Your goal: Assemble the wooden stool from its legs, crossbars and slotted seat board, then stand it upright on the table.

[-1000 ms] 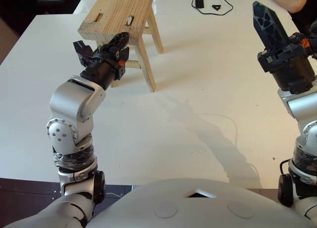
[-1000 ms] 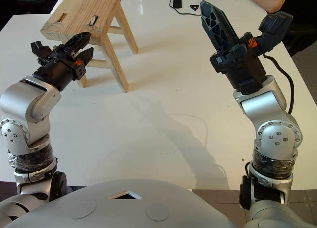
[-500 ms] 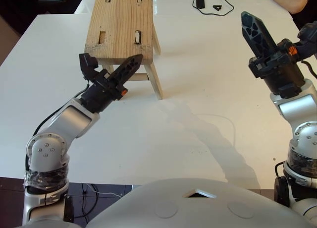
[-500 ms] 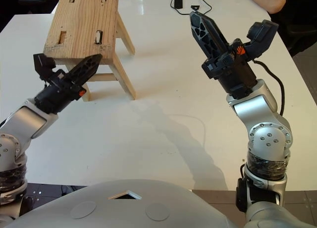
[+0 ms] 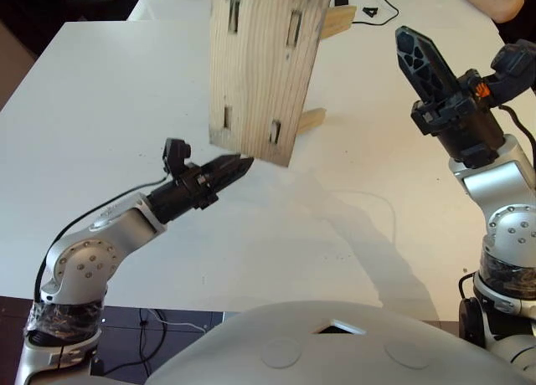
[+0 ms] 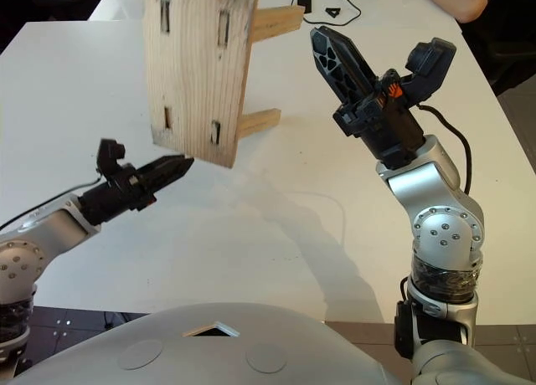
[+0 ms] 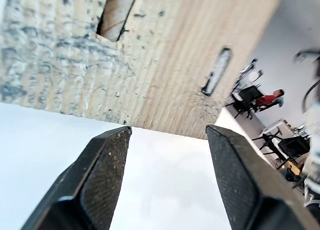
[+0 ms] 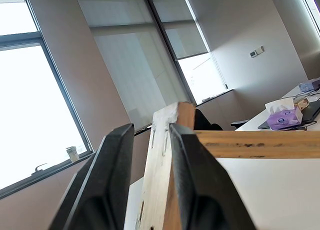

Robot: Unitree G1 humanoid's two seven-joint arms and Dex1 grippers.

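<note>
Left gripper: black two-finger left gripper [image 5: 239, 165], fingers slightly parted, empty.
Left arm: stretched low, nearly level over white table [image 5: 335, 226].
Right gripper: black right gripper [image 5: 408, 40], narrow gap, empty, raised, pointing upward.
Stool: pale rough-grained wooden stool [image 5: 260, 67], tipped, slotted seat just beyond left fingertips [image 7: 107, 155].

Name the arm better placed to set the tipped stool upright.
Left. The left gripper sits open at the seat board's lower edge; the right gripper hangs apart, off to the side.

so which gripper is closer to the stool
The left gripper: its tips sit at the seat board lower edge; the right gripper stands clear to one side.
</note>
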